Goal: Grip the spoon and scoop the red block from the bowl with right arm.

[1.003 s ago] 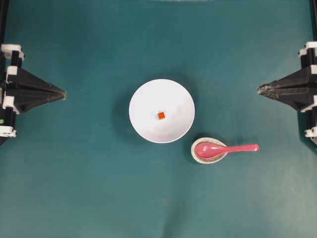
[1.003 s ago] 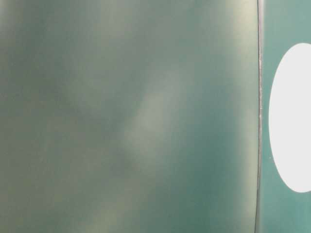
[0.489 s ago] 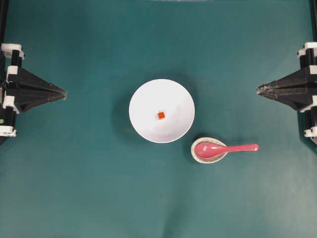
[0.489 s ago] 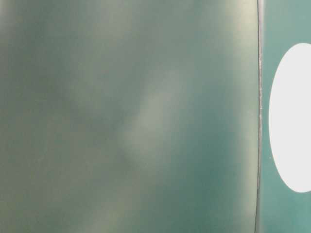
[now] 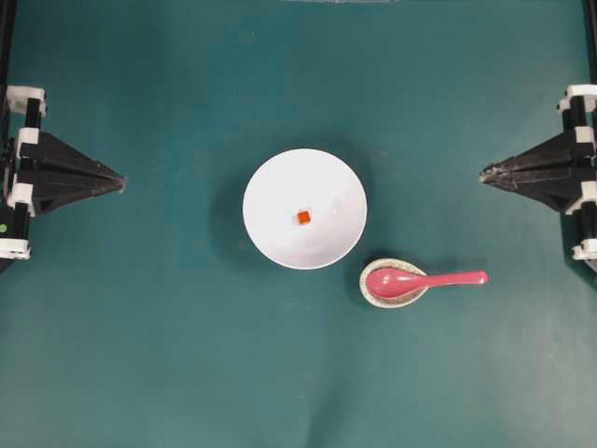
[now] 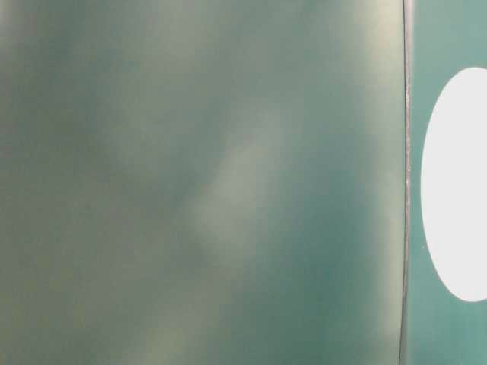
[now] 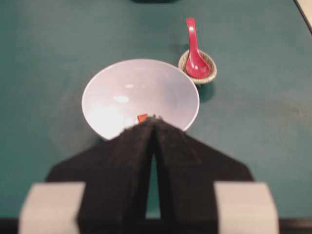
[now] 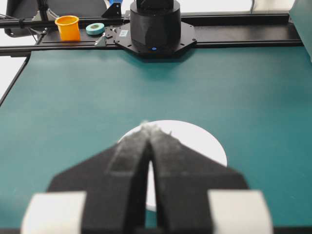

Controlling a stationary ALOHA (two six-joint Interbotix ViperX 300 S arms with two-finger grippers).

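The white bowl (image 5: 304, 209) sits mid-table with the tiny red block (image 5: 303, 217) inside it. Right of and below the bowl, the pink-red spoon (image 5: 424, 279) lies with its scoop in a small speckled rest (image 5: 393, 296) and its handle pointing right. My right gripper (image 5: 485, 172) hangs shut and empty near the right edge, well above the spoon handle. My left gripper (image 5: 119, 177) is shut and empty at the left edge. The left wrist view shows the bowl (image 7: 126, 83), the block (image 7: 142, 118) and the spoon (image 7: 194, 53); the right wrist view shows the bowl (image 8: 204, 141) behind the shut fingertips.
The teal mat (image 5: 187, 355) covers the table. In the right wrist view the left arm's base (image 8: 155, 27), an orange cup (image 8: 68, 27) and a roll of tape (image 8: 95, 29) stand on the far rail. The table-level view is a blur with a white oval (image 6: 456, 182).
My right gripper has crept slightly leftward. The left arm has shifted very slightly; the bowl, block and spoon have not moved.
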